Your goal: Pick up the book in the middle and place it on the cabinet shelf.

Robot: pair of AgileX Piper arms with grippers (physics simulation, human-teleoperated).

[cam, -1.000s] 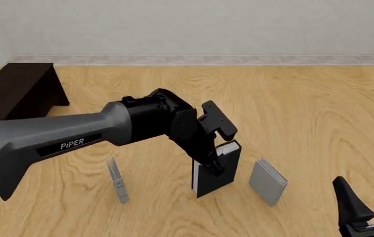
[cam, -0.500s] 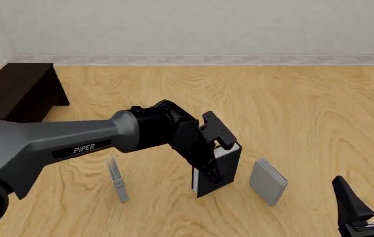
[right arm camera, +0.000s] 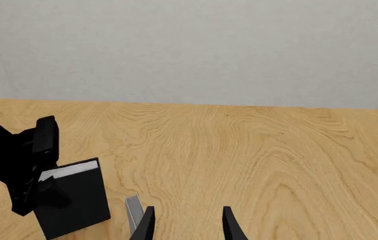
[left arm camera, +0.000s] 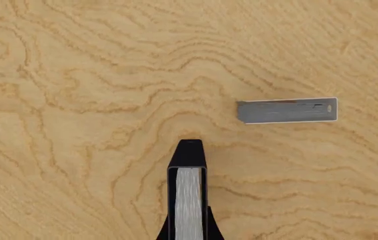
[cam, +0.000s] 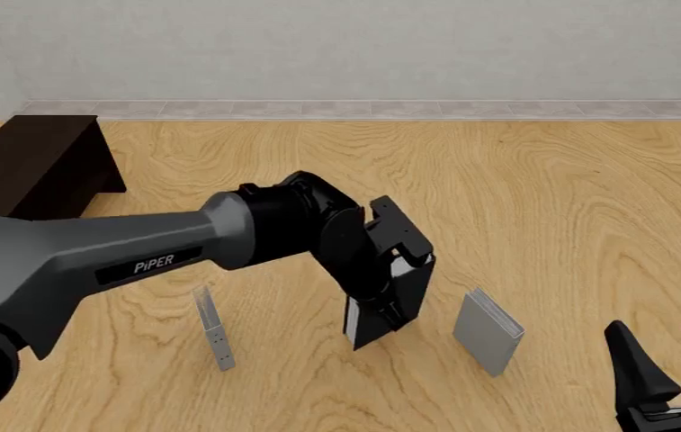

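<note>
Lifting looks begun: left gripper [cam: 379, 290] clamps the tilted thick black hardcover book [cam: 390, 301], needing carriage to the distant dark brown wooden cabinet [cam: 31, 164].

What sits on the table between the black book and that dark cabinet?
Only the left arm crosses there; a narrow grey block also stands on the wood between black book and cabinet, front view.

Light tabletop [cam: 556, 207] shows swirling wood grain, matt; black hardcover book [cam: 390, 301] looks smooth, with pale paper page edges
</note>
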